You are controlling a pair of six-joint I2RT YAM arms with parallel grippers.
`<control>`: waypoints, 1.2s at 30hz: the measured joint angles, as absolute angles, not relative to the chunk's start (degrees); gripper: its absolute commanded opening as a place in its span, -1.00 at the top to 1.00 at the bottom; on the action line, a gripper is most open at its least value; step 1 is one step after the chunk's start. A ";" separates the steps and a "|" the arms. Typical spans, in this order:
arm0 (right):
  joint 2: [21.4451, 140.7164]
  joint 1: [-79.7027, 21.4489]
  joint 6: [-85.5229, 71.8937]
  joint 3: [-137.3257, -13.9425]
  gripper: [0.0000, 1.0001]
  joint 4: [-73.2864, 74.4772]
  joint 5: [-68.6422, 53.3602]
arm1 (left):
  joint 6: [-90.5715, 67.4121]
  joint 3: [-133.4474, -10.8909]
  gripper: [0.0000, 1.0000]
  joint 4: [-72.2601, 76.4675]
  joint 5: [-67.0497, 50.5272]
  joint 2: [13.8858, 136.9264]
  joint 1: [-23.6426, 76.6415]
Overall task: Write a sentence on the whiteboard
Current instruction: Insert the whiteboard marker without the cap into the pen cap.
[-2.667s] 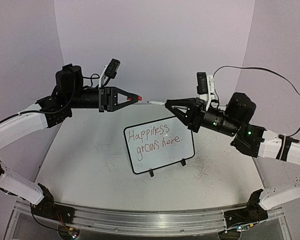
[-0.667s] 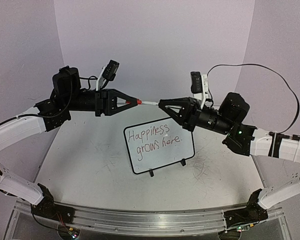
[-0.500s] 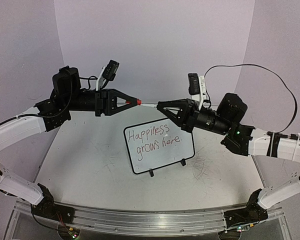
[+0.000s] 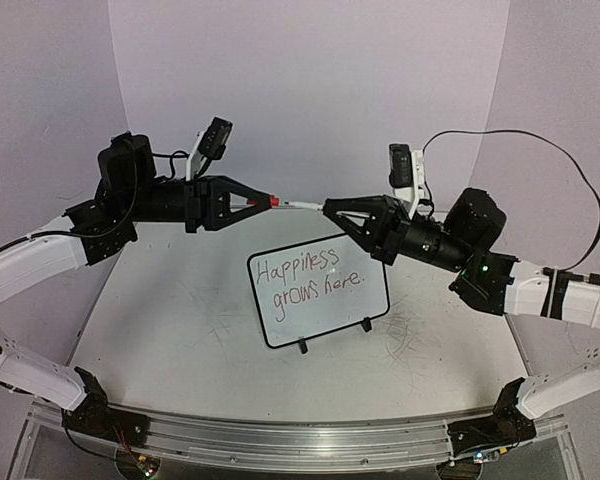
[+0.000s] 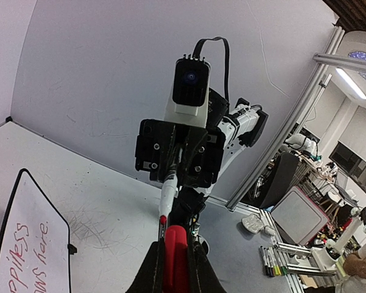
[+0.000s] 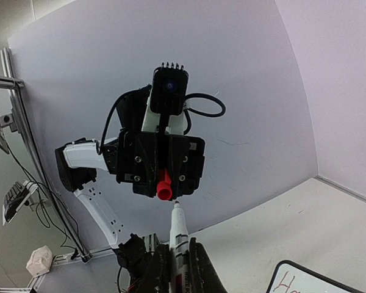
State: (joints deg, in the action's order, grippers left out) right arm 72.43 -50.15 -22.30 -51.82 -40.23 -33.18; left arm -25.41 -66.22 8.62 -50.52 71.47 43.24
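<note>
The whiteboard (image 4: pixel 320 292) stands on black feet mid-table, its red sentence (image 4: pixel 310 277) reading "Happiness grows here." in two lines. My left gripper (image 4: pixel 265 202) is shut on the red marker cap (image 4: pixel 273 201), seen in the left wrist view (image 5: pixel 174 259) too. My right gripper (image 4: pixel 329 210) is shut on the white marker (image 4: pixel 302 205), whose tip points at the cap with a small gap between them. In the right wrist view the marker (image 6: pixel 179 235) rises toward the cap (image 6: pixel 163 186). Both are held in the air above and behind the board. The board's edge shows in the left wrist view (image 5: pixel 27 244).
The grey table (image 4: pixel 180 320) bears faint scuff marks. Lilac walls (image 4: pixel 310 90) close in behind and at both sides. A metal rail (image 4: pixel 280 440) runs along the near edge. A black cable (image 4: pixel 540 170) loops above the right arm.
Both arms closed in until marker tip and cap nearly met, then drew slightly apart again; the left gripper shifted a little left and up. The whiteboard has not moved.
</note>
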 measured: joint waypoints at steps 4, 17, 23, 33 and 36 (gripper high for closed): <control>71.48 -50.15 -22.09 -51.70 1.00 -40.63 -33.21 | -25.41 -66.22 1.00 9.19 -50.54 71.31 43.24; 74.04 -50.15 -22.67 -51.75 1.00 -42.19 -34.97 | -25.43 -66.22 1.00 9.25 -50.57 71.29 43.24; 74.04 -50.15 -22.83 -51.72 1.00 -43.78 -34.96 | -25.43 -66.22 1.00 9.26 -50.57 71.31 43.24; 74.04 -50.15 -23.16 -51.72 1.00 -44.89 -35.38 | -25.47 -66.22 1.00 9.26 -50.61 71.31 43.24; 74.05 -50.15 -23.25 -51.72 1.00 -45.35 -35.42 | -25.47 -66.22 1.00 9.26 -50.70 71.31 43.24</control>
State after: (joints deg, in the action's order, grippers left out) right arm 74.05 -50.15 -23.25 -51.72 -45.35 -35.42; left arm -25.47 -66.22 9.26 -50.70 71.31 43.24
